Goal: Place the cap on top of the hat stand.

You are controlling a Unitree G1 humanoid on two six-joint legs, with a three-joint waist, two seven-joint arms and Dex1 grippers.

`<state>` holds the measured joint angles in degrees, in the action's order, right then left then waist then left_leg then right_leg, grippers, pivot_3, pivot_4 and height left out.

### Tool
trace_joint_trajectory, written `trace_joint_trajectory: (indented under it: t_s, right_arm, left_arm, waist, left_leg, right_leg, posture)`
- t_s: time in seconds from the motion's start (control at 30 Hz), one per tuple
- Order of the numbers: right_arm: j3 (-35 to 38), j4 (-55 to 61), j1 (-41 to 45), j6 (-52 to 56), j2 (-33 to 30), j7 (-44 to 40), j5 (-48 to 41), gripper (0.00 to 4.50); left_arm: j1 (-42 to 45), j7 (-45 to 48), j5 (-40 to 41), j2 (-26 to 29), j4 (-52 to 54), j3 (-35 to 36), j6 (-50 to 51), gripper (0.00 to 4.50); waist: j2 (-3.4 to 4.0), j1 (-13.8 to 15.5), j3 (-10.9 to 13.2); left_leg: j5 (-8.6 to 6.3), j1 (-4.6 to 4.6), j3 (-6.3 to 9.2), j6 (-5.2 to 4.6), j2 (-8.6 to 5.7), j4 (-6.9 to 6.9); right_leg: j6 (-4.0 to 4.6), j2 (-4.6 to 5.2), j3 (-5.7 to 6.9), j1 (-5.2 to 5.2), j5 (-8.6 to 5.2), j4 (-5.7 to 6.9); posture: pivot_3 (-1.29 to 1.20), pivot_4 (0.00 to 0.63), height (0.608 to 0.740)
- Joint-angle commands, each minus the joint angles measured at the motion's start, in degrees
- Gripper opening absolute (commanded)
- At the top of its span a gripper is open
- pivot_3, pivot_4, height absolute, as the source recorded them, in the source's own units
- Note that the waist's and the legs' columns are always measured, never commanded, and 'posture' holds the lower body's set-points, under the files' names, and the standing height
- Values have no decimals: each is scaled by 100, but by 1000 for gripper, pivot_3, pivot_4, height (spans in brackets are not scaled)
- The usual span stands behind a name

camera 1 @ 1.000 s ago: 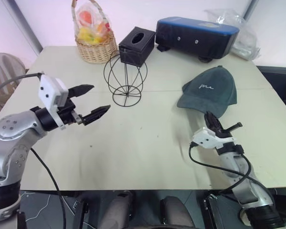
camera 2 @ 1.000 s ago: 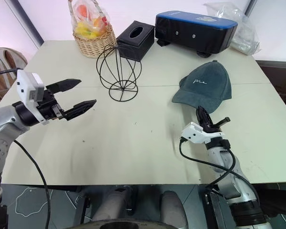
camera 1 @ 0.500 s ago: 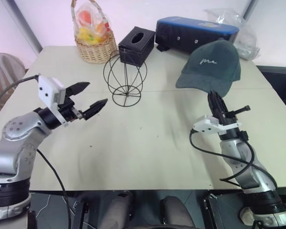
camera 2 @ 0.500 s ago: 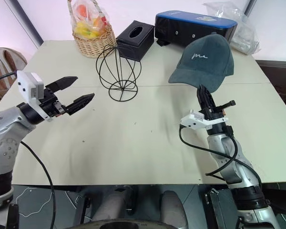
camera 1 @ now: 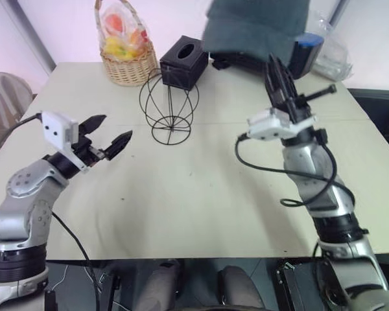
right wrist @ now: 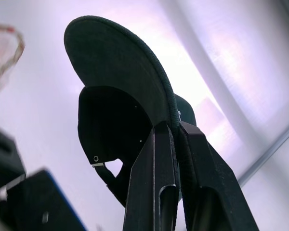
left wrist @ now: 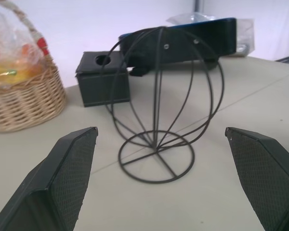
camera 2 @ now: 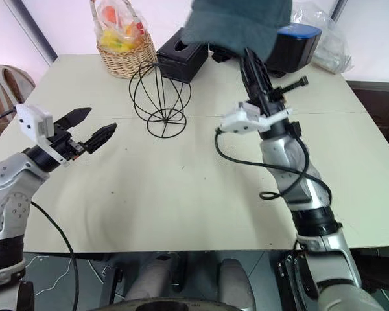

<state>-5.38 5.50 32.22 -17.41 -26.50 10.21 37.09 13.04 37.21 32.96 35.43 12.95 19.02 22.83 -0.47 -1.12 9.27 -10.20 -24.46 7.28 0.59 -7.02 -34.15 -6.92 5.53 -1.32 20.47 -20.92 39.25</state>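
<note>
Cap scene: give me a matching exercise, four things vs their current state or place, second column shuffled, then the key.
Things:
1. cap
2. hat stand
3. left end effector
4. wicker basket

States or places:
A. open, holding nothing
B. bare, upright on the table
C. pinched by the brim in the right end effector, raised off the table
D. at the table's far edge, beside the black tissue box

Pairs: 1-C, 2-B, 3-A, 4-D
</note>
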Motion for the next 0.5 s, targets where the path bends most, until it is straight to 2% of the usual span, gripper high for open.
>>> trace_joint_trajectory:
  t_s: [0.03,0.2,0.5]
  right_arm:
    - [-225,-112,378,-162,289,-113,-177,179]
    - [-629,-335,528,-227,725,-400,-276,179]
    - [-943,-557,516,-459,1010,-516,-252,179]
  left_arm:
    - [-65,-10,-120,30,-128,196,-254,4500]
    - [-125,-15,-244,61,-498,280,-474,4500]
    - [-358,-27,-324,46,-585,351,-653,4500]
  waist:
    - [0,2,0]
    - [0,-1,0]
    - [0,-3,0]
  left_leg:
    - [0,0,1,1,0,0]
    - [1,0,2,2,0,0]
    - [1,0,3,2,0,2]
  right_leg:
    - [0,0,1,0,0,0]
    - [0,-1,1,3,0,0]
    - [0,-2,0,7,0,1]
  posture:
    - [0,150,740]
    - [0,150,740]
    - [0,150,740]
